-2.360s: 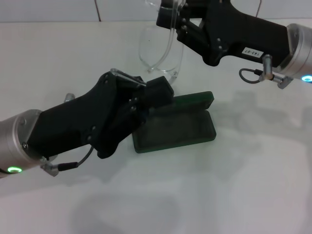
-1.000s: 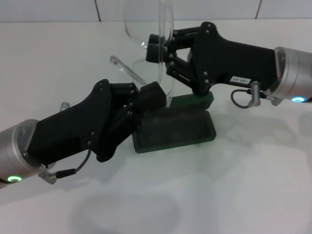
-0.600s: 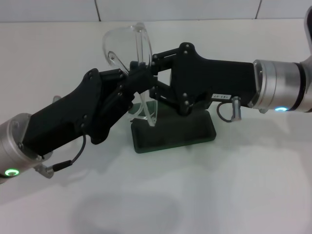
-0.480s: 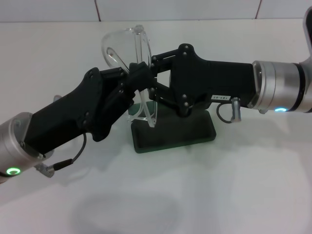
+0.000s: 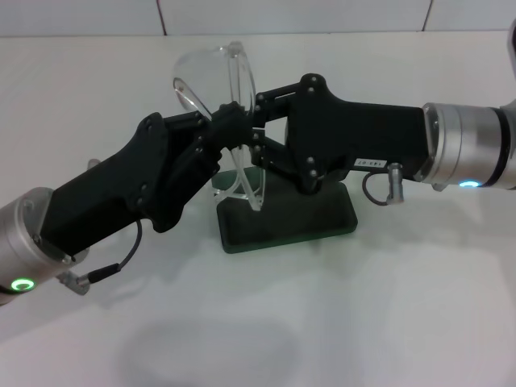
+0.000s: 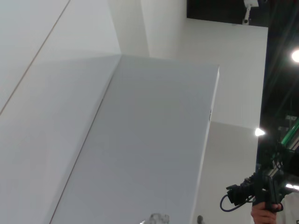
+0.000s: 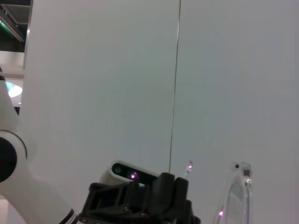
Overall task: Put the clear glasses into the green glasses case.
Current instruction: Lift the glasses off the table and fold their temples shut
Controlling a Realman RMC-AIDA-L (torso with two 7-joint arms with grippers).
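Note:
The clear glasses point(image 5: 203, 74) stand upright in the air above the far left corner of the green glasses case point(image 5: 294, 222). One lens is high and the other point(image 5: 244, 184) hangs just over the case's edge. My right gripper point(image 5: 251, 129) reaches in from the right and is shut on the frame. From the lower left, my left gripper point(image 5: 228, 113) meets it and is shut on a thin temple arm at the frame. The case lies open on the white table, and the right gripper hides its lid. An edge of the glasses point(image 7: 243, 186) shows in the right wrist view.
The white table point(image 5: 387, 322) stretches around the case, with a tiled wall edge point(image 5: 161, 16) at the back. The right wrist view shows the left gripper's black body point(image 7: 140, 203) against a white wall. A person holding a device point(image 6: 261, 200) stands far off in the left wrist view.
The right gripper brought the glasses down and left from the back to over the case. The left gripper moved to meet them. Over the last half second both barely moved.

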